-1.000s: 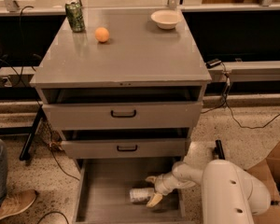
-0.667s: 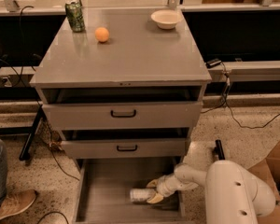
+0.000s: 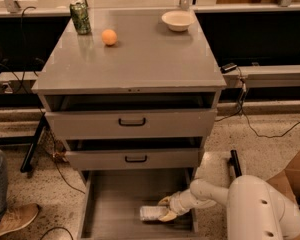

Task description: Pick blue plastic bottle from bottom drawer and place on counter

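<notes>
The blue plastic bottle (image 3: 151, 213) lies on its side on the floor of the open bottom drawer (image 3: 112, 199), towards the front right. My gripper (image 3: 165, 208) reaches into the drawer from the right, its yellowish fingers on either side of the bottle's right end. The white arm (image 3: 215, 194) runs back to the large white body at the lower right. The counter (image 3: 140, 59) is the grey top of the cabinet, far above the gripper.
On the counter stand a green can (image 3: 80, 17) at the back left, an orange ball (image 3: 109, 37) and a white bowl (image 3: 177, 20). The two upper drawers (image 3: 132, 122) are slightly open. A person's leg and shoe (image 3: 7, 216) are at the lower left. A cardboard box (image 3: 296, 176) sits right.
The gripper has closed, so its fingers now grip the bottle's right end. The bottle has shifted slightly towards the front.
</notes>
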You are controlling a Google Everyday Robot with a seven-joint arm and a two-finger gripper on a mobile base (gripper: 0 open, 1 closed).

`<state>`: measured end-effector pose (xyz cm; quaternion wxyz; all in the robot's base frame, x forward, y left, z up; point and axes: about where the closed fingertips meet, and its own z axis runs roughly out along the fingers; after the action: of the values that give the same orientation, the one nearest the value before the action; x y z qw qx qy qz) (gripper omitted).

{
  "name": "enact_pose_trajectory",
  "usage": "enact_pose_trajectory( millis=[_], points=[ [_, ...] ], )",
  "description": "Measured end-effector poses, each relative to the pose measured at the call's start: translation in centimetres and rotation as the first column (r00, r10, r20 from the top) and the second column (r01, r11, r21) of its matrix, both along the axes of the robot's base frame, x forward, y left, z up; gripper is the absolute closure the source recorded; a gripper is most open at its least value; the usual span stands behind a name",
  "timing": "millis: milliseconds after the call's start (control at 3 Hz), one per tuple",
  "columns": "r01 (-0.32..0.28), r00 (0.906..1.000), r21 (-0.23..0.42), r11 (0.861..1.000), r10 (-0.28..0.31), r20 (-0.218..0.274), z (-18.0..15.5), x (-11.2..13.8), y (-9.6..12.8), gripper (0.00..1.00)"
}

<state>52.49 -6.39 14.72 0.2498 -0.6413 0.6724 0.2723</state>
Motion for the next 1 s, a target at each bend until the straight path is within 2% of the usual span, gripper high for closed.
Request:
enact_pose_trajectory(
  millis=[333, 667, 1000],
  points=[
    [-0.003, 0.9992, 0.039, 0.999, 0.001, 0.04, 4.8, -0.7, -1.8, 1.0],
    [-0.03, 0.997, 0.068, 0.997, 0.025, 0.073, 13.3, -1.6, -4.5, 1.0],
    [-0.096, 0.9872, 0.078, 0.992, 0.085, 0.135, 24.7, -0.8, -7.5, 1.0]
  ],
)
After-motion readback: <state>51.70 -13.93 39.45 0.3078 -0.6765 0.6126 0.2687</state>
